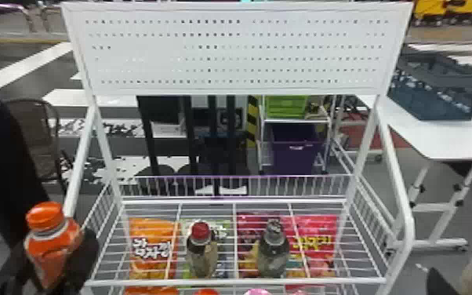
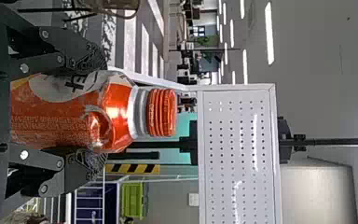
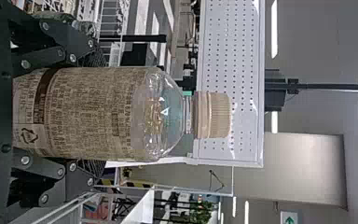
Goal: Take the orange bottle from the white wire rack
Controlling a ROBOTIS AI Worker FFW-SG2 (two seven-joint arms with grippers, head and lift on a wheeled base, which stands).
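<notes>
Bkgd: indoor hall w/ white floor stripes, a white table [image 1: 443,137] bearing a dark crate [image 1: 439,88] at R, and, front and centre, a white wire rack [image 1: 239,281] topped by a perforated panel [image 1: 239,51]. Orange bottle [image 1: 53,251] is off the shelf, cap up, beside the rack's L side. L gripper [image 2: 94,111] has it pinched btwn two black fingers, one on each side of the body, cap clear of them. R gripper [image 3: 95,113] is also closed on smth: a clear bottle w/ beige cap [image 3: 163,114], held out by its labelled body. On the shelf: a red-capped bottle [image 1: 203,251] and a grey-capped bottle [image 1: 273,251], w/ snack bags [image 1: 153,247] seen thru the wires. Progress, as judged: the take itself looks done, since the orange bottle is gripped and apart from the shelf. Left to do: prob. little, just keep a firm hold and carry it away w/o knocking the rack's side frame. No drop-off spot is named in the task, so can't tell if any placing is due.
</notes>
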